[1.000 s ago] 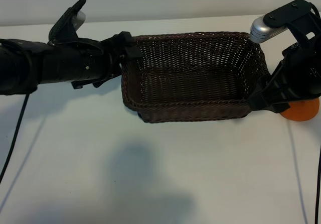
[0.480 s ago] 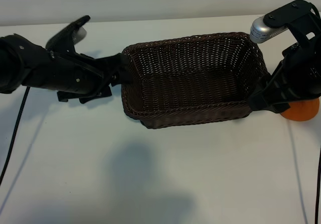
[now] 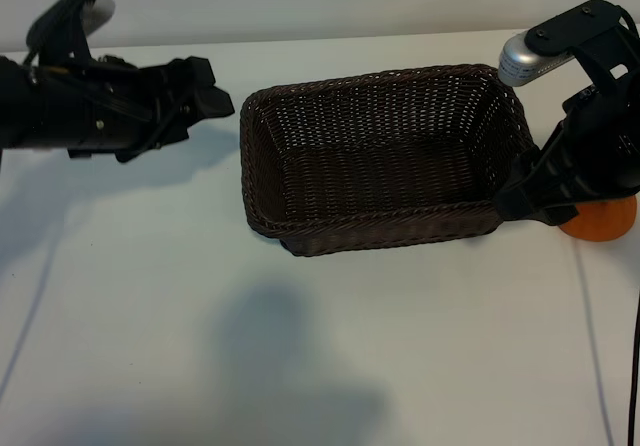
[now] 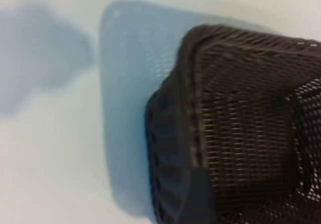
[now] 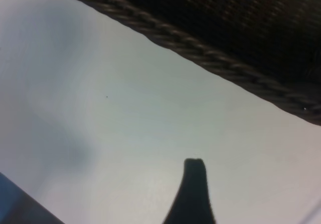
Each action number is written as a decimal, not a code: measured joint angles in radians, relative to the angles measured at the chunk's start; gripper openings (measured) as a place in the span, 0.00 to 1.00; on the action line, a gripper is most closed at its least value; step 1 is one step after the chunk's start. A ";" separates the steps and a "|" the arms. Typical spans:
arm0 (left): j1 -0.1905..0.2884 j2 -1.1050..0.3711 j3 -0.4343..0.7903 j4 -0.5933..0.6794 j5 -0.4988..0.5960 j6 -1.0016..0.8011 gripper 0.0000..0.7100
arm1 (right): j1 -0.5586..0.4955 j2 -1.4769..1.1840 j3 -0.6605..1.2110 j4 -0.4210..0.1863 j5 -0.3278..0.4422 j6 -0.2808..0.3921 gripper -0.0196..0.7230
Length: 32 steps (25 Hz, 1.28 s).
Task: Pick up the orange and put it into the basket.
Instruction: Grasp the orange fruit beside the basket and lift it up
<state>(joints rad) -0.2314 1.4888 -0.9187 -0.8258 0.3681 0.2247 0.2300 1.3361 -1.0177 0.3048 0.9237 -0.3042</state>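
Orange point(image 3: 603, 223) sits on the table point(image 3: 300, 346) at the exterior view's right edge, just outside the basket's right end. Only its lower part shows; the rest is behind the right arm. Right gripper point(image 3: 530, 204) is raised at the basket's near-right corner, right beside the orange. Fingers spread and nothing between them as far as I can see, though from outside the gap itself is mostly hidden.

Left gripper point(image 3: 218, 101) is up and off to the left of the basket point(image 3: 385, 228), clear of its left rim, pointing toward the basket and angled down. Fingers apart, empty.

Basket is upright on the table, mouth up, nothing inside. Long axis runs left-right across the exterior view, with the right end a bit farther back than the left.

Orange is round, so no real long axis. Can't make out the stem end from here.

View differences:
- Exterior: the only view with the orange and both arms.
- Left wrist: close on one basket corner, showing the braided rim, the outer wall weave and part of the inside. No orange.
- Right wrist: one dark fingertip point(image 5: 193, 184) over bare table, and a stretch of basket rim beyond. No orange.
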 joint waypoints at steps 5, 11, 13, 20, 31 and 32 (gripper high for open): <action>0.000 0.000 -0.086 0.137 0.068 -0.075 0.84 | 0.000 0.000 0.000 0.000 0.003 0.000 0.82; 0.056 0.000 -0.188 0.423 0.205 -0.255 0.84 | 0.000 0.000 0.000 0.000 0.009 0.000 0.82; 0.091 -0.003 -0.221 0.507 0.266 -0.292 0.84 | 0.000 0.000 0.000 0.000 0.009 0.000 0.82; 0.243 -0.085 -0.274 0.661 0.387 -0.302 0.84 | 0.000 0.000 0.000 0.000 0.012 0.000 0.82; 0.545 -0.212 -0.277 0.617 0.494 -0.139 0.84 | 0.000 0.000 0.000 0.000 0.012 0.000 0.82; 0.546 -0.219 -0.277 0.594 0.494 -0.121 0.84 | 0.000 0.000 0.000 0.000 0.012 0.000 0.82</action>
<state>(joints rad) 0.3145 1.2698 -1.1958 -0.2315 0.8617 0.1034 0.2300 1.3361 -1.0177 0.3048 0.9357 -0.3042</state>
